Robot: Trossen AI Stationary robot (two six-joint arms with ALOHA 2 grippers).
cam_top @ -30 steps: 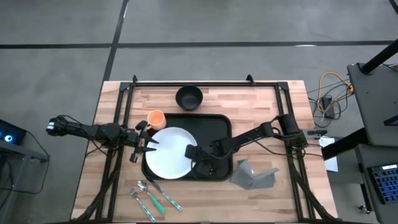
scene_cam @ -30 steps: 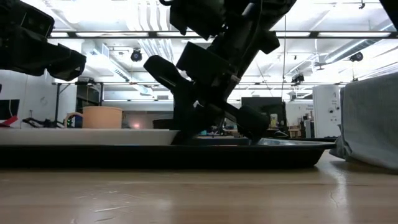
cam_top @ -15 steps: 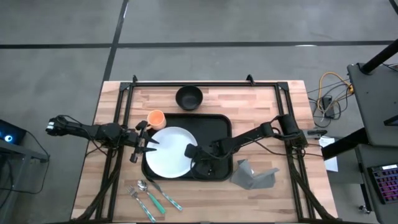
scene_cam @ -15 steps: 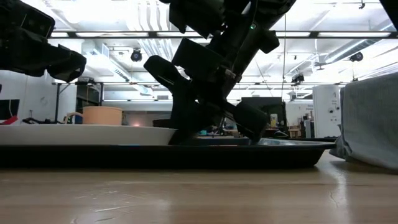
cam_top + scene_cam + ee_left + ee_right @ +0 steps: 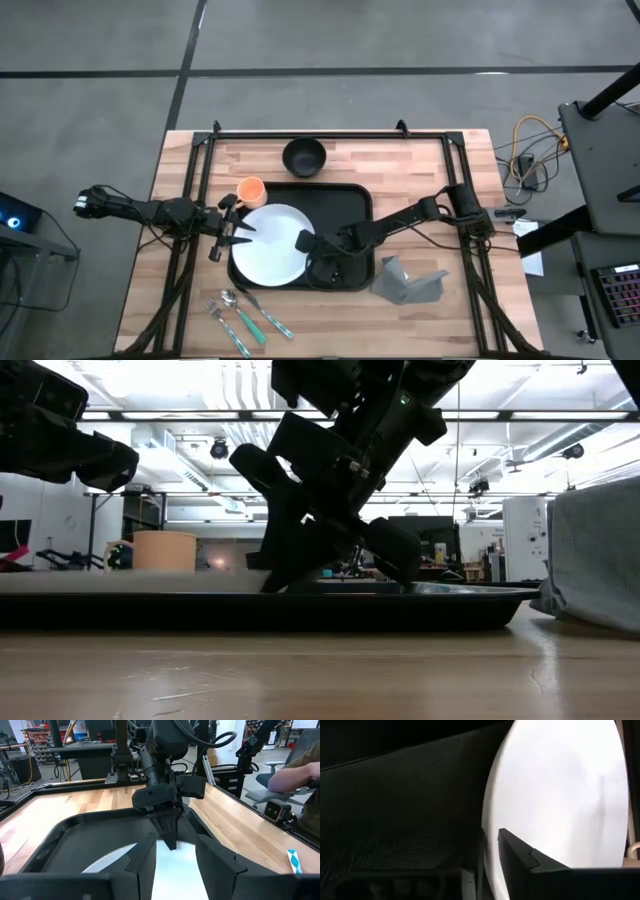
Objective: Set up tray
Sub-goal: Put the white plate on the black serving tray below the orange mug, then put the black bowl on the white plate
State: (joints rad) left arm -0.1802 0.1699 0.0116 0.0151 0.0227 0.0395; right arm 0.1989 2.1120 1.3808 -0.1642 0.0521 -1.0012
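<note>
The black tray lies flat on the middle of the wooden table. The round white plate sits on the tray's left part, and its left edge comes just up to the tray's rim. My right gripper is low over the tray at the plate's right edge and just opening to let it go. My left gripper is open beside the plate's left edge. In the low view it hangs above the plate and touches nothing. The left wrist view shows the plate between its fingers. My right gripper is letting go of the white plate's right rim. It opens around the rim, one finger on top of the plate and the other at the rim's outer side over the tray. The fingers come slanting down from the table's right. The plate lies nearly flat on the tray.
An orange cup stands by the tray's far left corner, and a black bowl stands beyond the tray. A folded grey napkin lies to the tray's right. Cutlery with green handles lies near the front edge. A person sits beyond the table.
My right gripper has edged a little toward the table's left and has begun to open, letting go of the plate's rim. The plate has shifted slightly left with it and its right side has sunk a little lower on the tray. My left arm has kept still.
</note>
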